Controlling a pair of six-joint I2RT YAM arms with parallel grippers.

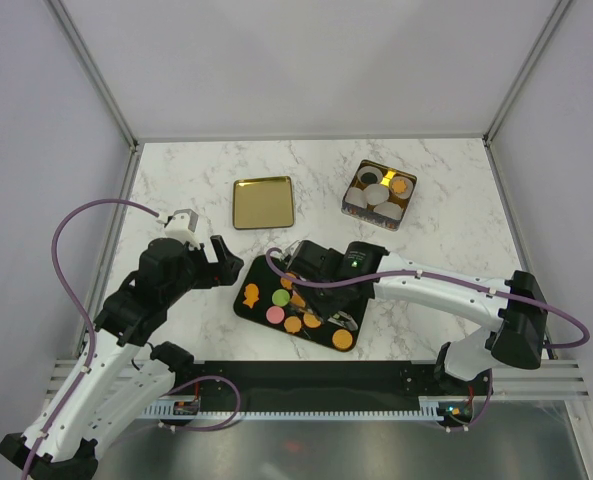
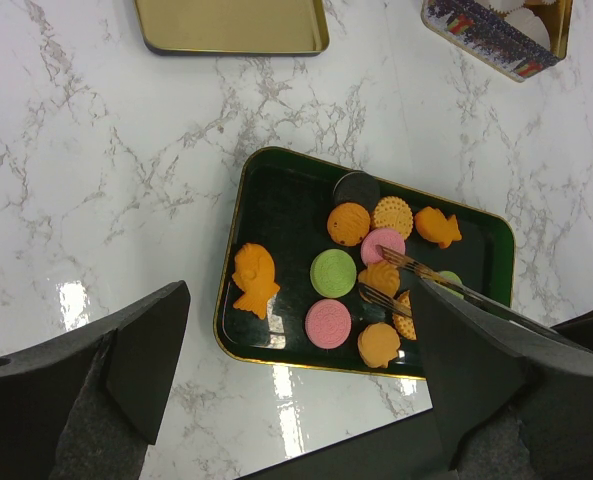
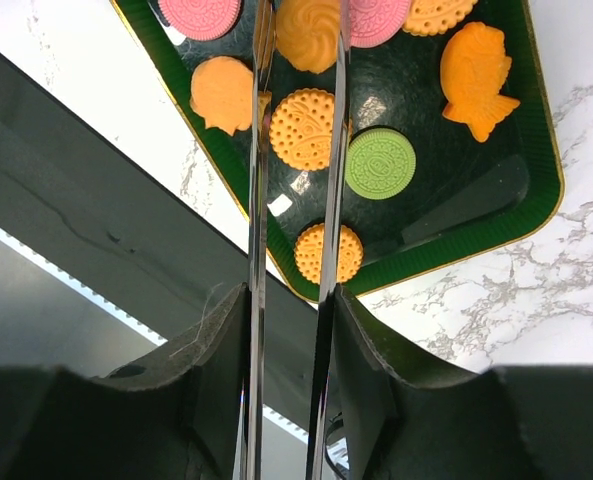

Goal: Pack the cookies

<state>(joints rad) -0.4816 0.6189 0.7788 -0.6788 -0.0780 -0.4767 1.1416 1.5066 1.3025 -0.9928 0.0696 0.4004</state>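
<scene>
Several cookies lie on a dark green tray (image 1: 259, 312): an orange fish (image 1: 249, 296), a green round (image 1: 280, 297) and a pink round (image 1: 275, 315). The left wrist view also shows a dark one (image 2: 356, 188). My right gripper (image 3: 291, 330) is shut on metal tongs (image 3: 257, 200). The tong tips stand on either side of an orange swirl cookie (image 3: 309, 30), which also shows in the left wrist view (image 2: 380, 279). I cannot tell if it is pinched. My left gripper (image 2: 301, 400) is open and empty, above the table at the tray's left edge.
A tin box (image 1: 379, 193) at the back right holds white paper cups and one orange cookie (image 1: 401, 186). A gold lid (image 1: 263, 202) lies upturned behind the tray. Metal frame posts stand at the table's far corners. The black mounting rail runs along the near edge.
</scene>
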